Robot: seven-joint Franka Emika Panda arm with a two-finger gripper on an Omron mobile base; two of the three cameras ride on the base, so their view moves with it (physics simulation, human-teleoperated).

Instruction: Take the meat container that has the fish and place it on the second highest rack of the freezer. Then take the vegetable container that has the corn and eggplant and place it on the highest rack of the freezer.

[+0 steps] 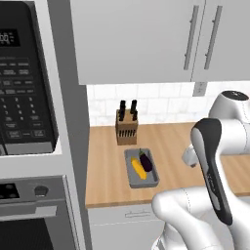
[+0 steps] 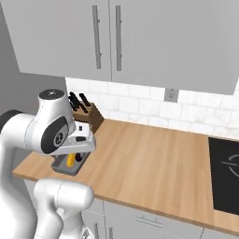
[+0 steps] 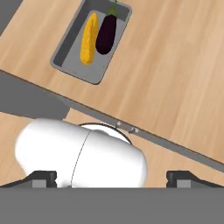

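Observation:
The vegetable container [image 1: 141, 181] is a grey tray near the front edge of the wooden counter [image 1: 171, 139]. In it lie the yellow corn [image 1: 138, 168] and the dark purple eggplant [image 1: 145, 161], side by side. In the hand view the vegetable container [image 3: 94, 70] sits at the upper left with the corn [image 3: 89, 38] and the eggplant [image 3: 106, 34]. My gripper [image 3: 111, 179] is open, its fingertips [image 3: 43, 177] wide apart with nothing between them, well back from the tray. The tray [image 2: 65, 166] shows partly under my arm, with the corn [image 2: 70, 160]. The meat container, fish, freezer and its racks are out of view.
A wooden knife block [image 1: 126, 127] stands behind the tray against the tiled wall. A microwave [image 1: 24, 83] and a black-glass wall oven [image 1: 29, 215] fill the left side. Grey upper cabinets [image 1: 136, 39] hang above. A black cooktop [image 2: 226, 177] lies at the counter's right.

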